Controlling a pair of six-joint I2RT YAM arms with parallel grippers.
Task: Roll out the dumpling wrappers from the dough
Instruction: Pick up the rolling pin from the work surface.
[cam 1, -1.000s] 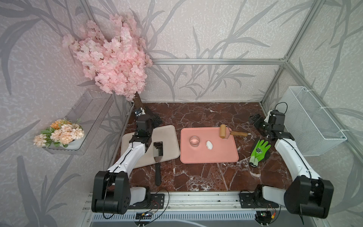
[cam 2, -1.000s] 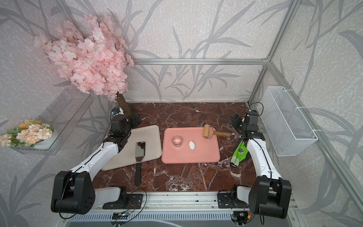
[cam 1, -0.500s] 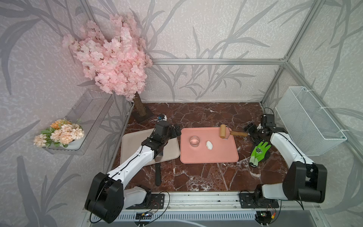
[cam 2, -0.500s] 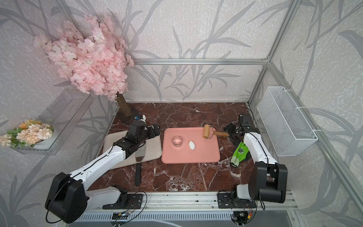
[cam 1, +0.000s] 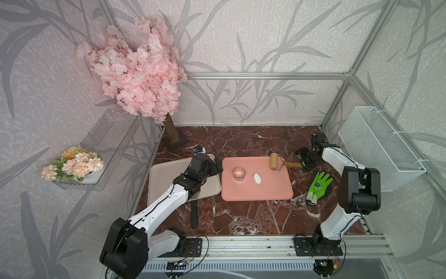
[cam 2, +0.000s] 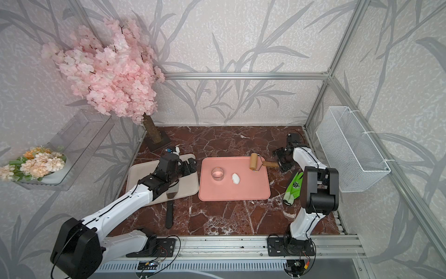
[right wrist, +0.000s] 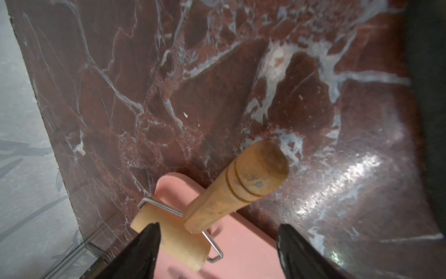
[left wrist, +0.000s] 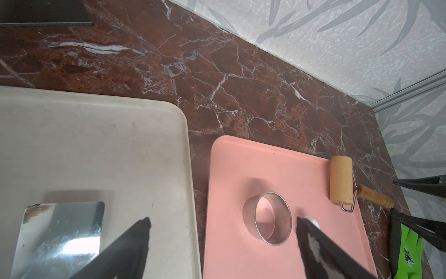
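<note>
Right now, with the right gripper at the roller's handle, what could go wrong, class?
The right gripper stands open astride the roller handle, which overhangs the pink tray edge; an off-centre close might knock it away.
The metal ring stands close to the dough, so rolling may strike it.
The green glove nearby could snag.

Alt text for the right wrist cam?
A wooden roller lies ahead of the open right gripper, handle toward the camera, not gripped. Its barrel rests on a corner of the pink tray, on a red-brown marble table.
</note>
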